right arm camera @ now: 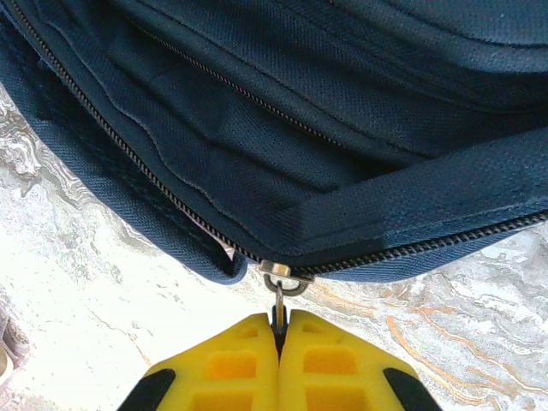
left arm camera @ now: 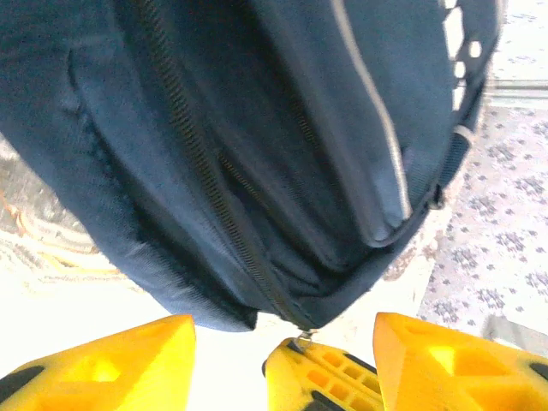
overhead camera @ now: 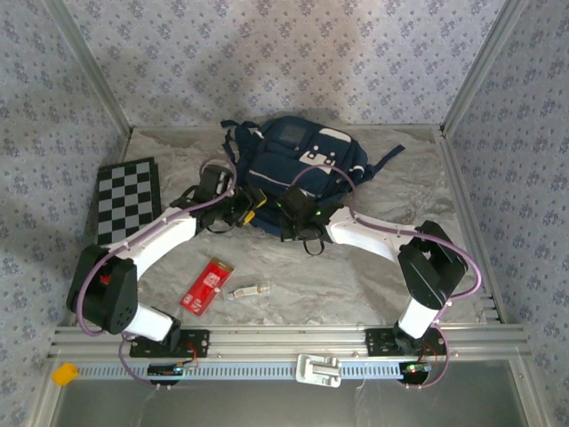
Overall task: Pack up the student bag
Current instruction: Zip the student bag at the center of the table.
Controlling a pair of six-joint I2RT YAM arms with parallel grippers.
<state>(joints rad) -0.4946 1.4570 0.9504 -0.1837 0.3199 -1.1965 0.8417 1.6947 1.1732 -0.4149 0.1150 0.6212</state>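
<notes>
A large navy blue fabric backpack point(overhead camera: 298, 165) lies flat at the back middle of the marbled grey worktop point(overhead camera: 373, 285). Its white patch point(overhead camera: 331, 138) faces up and a dark strap point(overhead camera: 384, 160) trails off to the right. Both white arms reach in to the bag's near edge, the left arm point(overhead camera: 164, 236) from the left and the right arm point(overhead camera: 364, 233) from the right, and their heads sit close together there.

The right jaws are pressed fully together. Their yellow fingers point(right arm camera: 231, 368) pinch the small metal zipper pull point(right arm camera: 279, 301), which hangs from the slider at the bag's lower corner.

The left jaws stand roughly half open and have hold of nothing. Their yellow fingers point(left arm camera: 128, 360) sit apart just below the bag's zippered edge point(left arm camera: 214, 197). A third yellow piece point(left arm camera: 321, 377) between them, right at the zipper's end, is probably the other arm's fingertips, though the close view makes that hard to confirm.

On the worktop's left side lies a black-and-white checkered board point(overhead camera: 129, 196). Nearer the arms' bases, a flat red packet point(overhead camera: 206, 285) and a small pale oblong item point(overhead camera: 249, 291) rest just beside each other, well apart from the bag.
</notes>
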